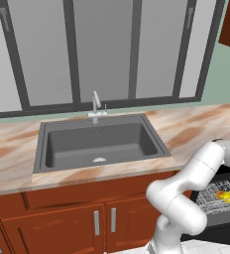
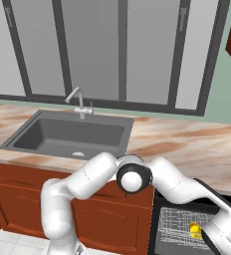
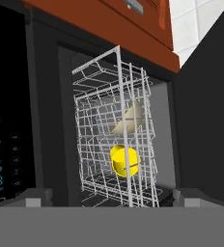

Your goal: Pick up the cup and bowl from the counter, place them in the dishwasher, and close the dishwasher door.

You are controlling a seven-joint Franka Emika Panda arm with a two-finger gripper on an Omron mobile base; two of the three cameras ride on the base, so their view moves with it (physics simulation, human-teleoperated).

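The dishwasher [image 3: 65,62] stands open with its pale wire rack [image 3: 99,96] pulled out. In the rack lie a yellow cup [image 3: 124,160] and, beside it, a beige bowl [image 3: 131,118] tipped on its side. My gripper [image 3: 111,198] is open and empty, and it faces the rack from a short way off, touching nothing. The hand view is rolled sideways. The black dishwasher door [image 3: 205,111] hangs open along the right of that view. From the base, the rack [image 1: 213,198] with the yellow cup [image 1: 225,197] shows under the marbled counter [image 1: 186,129]. The cup [image 2: 194,230] also shows past my forearm.
A dark grey sink [image 1: 97,141] with a faucet [image 1: 95,106] is set into the counter left of the dishwasher. Reddish-brown cabinets [image 1: 87,218] run beneath. A black panel with lit digits [image 3: 3,144] borders the rack on the left of the hand view.
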